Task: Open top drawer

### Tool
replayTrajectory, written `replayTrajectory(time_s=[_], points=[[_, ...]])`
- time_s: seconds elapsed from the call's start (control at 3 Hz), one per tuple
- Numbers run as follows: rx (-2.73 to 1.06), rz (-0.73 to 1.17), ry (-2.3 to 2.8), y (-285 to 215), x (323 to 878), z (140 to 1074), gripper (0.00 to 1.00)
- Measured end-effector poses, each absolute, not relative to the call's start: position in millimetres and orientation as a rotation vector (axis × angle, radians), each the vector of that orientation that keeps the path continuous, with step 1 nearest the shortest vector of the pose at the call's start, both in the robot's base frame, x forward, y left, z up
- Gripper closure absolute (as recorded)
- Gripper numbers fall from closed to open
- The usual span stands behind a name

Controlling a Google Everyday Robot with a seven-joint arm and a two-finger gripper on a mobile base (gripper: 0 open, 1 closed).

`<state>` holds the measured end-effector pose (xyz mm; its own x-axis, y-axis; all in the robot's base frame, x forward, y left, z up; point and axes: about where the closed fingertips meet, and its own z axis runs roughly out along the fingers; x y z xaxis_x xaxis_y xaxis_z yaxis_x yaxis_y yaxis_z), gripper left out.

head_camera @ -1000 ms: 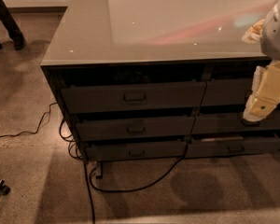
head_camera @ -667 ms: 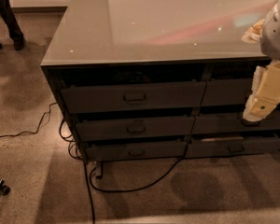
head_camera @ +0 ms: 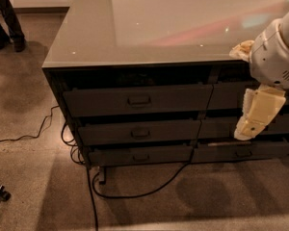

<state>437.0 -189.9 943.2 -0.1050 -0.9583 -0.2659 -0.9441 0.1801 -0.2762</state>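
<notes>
The wide, dark grey top drawer (head_camera: pixel 96 101) sits centre-left in the frame and looks shut, its small rectangular loop handle (head_camera: pixel 138 100) at mid-front. The cream plastic gripper (head_camera: pixel 248 126) hangs at far right, well apart from the handle; it is open. Best to come in square to the handle, then pull straight out.

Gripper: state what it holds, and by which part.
Nothing seen held: the gripper hangs at the right, clear of the top drawer and its handle.
</notes>
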Motion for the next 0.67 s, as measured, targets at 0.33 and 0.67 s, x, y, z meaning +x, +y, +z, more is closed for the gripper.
replayTrajectory(time_s=[0.33, 0.67], points=[[-1.794, -0.051, 2.083, -189.9, 437.1, 943.1, 0.0], [-1.825, -0.066, 2.044, -183.8, 445.3, 936.1, 0.0]])
